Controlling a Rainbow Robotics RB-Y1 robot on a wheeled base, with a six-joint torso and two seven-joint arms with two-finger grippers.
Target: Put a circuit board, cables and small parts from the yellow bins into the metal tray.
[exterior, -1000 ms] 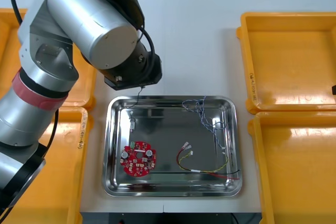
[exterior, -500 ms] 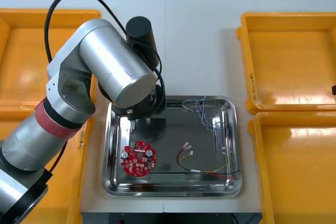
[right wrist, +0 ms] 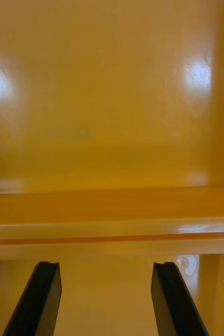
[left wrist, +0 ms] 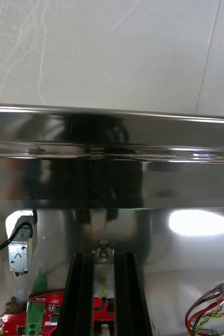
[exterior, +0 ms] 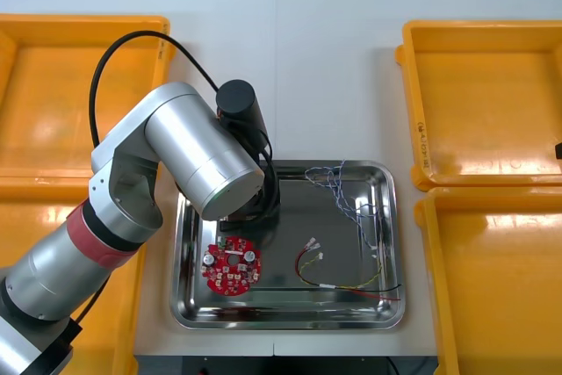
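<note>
L gripper is clenched on a small metal part, w/ the part centred btwn the fingers and its head poking just past the tips. It's held low inside the tray, left half, btwn the far wall and the board; can't tell if it touches the floor. Part looks light, stiff and smooth, so prob. slippery and could twist out. Gripping across the narrow body suits it. Not fragile. R gripper is spread open, idle over a bin.
</note>
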